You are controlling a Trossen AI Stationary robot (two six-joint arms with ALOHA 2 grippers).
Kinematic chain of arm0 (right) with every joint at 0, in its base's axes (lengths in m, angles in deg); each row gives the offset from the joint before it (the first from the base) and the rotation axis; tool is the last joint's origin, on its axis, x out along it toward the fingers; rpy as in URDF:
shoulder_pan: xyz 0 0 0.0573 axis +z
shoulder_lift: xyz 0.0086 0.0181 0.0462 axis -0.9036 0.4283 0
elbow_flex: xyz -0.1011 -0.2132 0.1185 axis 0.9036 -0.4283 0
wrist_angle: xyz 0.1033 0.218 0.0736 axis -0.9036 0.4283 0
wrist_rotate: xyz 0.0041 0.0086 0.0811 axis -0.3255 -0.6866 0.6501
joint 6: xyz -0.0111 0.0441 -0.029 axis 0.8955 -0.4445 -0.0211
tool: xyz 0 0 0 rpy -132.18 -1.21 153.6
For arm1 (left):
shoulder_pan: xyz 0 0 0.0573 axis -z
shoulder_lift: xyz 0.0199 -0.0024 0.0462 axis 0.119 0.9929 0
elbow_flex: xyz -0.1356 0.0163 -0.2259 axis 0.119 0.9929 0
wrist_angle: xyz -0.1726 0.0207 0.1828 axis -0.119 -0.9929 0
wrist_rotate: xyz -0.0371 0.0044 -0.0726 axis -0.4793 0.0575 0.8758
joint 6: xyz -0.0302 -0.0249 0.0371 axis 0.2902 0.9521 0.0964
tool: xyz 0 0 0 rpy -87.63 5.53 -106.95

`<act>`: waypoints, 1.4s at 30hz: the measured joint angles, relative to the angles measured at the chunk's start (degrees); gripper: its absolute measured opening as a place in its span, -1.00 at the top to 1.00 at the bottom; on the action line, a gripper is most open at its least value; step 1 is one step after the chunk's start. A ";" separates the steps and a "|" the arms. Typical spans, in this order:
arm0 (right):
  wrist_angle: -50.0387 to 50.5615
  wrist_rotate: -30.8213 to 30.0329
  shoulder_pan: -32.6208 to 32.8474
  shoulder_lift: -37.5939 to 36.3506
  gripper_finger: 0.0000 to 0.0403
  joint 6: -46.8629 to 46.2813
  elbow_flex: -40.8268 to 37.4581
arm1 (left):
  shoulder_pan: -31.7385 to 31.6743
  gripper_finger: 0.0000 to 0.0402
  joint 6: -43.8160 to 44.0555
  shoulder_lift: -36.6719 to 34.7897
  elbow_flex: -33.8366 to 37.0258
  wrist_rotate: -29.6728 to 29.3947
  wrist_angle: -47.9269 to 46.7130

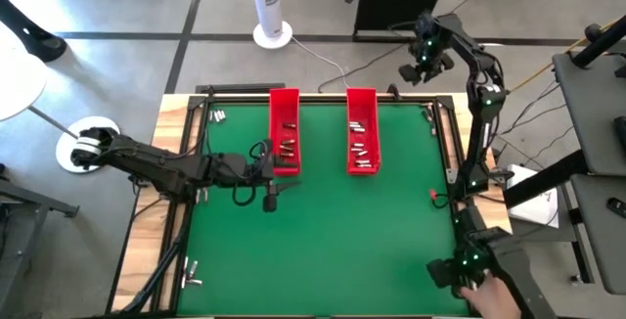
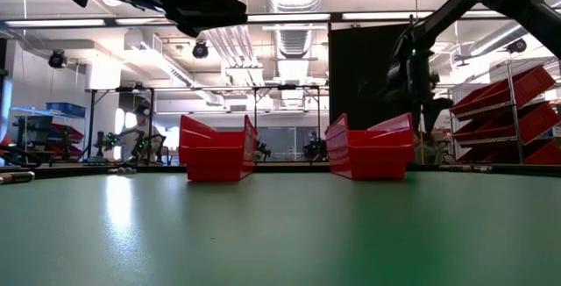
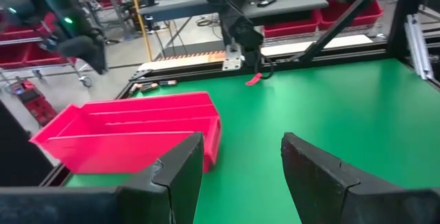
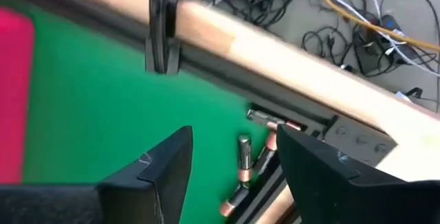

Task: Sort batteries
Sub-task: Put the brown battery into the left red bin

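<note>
My right gripper (image 4: 230,165) hovers over the table's far right corner with its fingers apart and empty, lining up on the batteries (image 4: 245,152) lying against the frame. I judge this the reach before a pick; next I must descend and straddle one battery across its long axis, which runs roughly along my fingers' reach. My left gripper (image 3: 240,165) waits, fingers apart, near the left red tray (image 1: 285,131).

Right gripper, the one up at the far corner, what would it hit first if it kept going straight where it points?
Most likely the small silvery and copper-ended cylinder batteries lying on the green mat beside the table's black rail. The right gripper stands open, framing them; nothing shows between, though depth is unclear.
</note>
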 joint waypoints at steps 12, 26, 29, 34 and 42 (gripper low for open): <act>-1.79 -5.47 4.13 2.71 0.02 5.39 -8.00 | -1.21 0.12 -1.29 0.00 0.00 0.00 1.84; -1.41 -14.67 5.93 9.73 0.08 5.12 -7.97 | -1.21 0.12 -2.32 0.00 0.00 0.00 1.83; -0.81 -16.11 6.04 10.82 0.13 3.81 -6.96 | -1.21 0.12 -2.34 0.00 0.00 0.00 1.80; -0.24 -16.91 6.02 11.02 0.20 3.61 -6.87 | -1.21 0.12 -2.81 0.00 0.00 0.00 1.76; 5.15 -14.38 8.10 8.19 0.25 4.35 -6.56 | -1.21 0.12 -3.65 0.00 0.00 0.00 1.74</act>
